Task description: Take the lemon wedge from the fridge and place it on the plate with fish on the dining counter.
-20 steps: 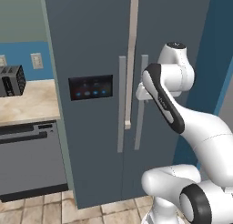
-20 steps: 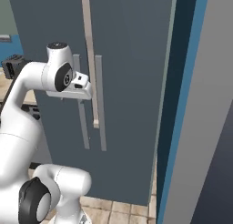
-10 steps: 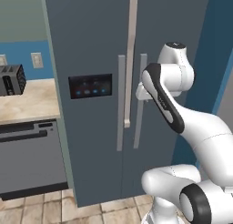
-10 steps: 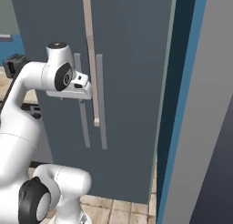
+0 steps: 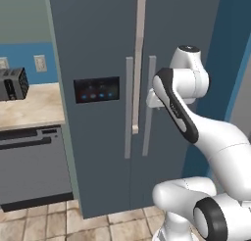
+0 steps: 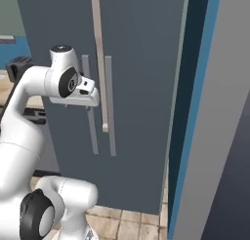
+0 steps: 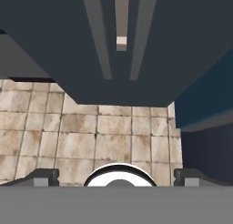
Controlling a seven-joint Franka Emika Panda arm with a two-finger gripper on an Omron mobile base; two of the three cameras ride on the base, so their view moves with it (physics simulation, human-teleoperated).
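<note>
My two-finger gripper hangs spread wide and empty over tan floor tiles, just before the tall slate-grey fridge, doors shut. From my left, its black blue-lit panel and a beige worktop show; from my right, a blue wall edge.

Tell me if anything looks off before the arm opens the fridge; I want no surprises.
Nothing stands out. The fridge has both doors shut and its two long handles hang straight and parallel. The gripper is open beside the handles, holding nothing. The toaster sits upright on the worktop.
</note>
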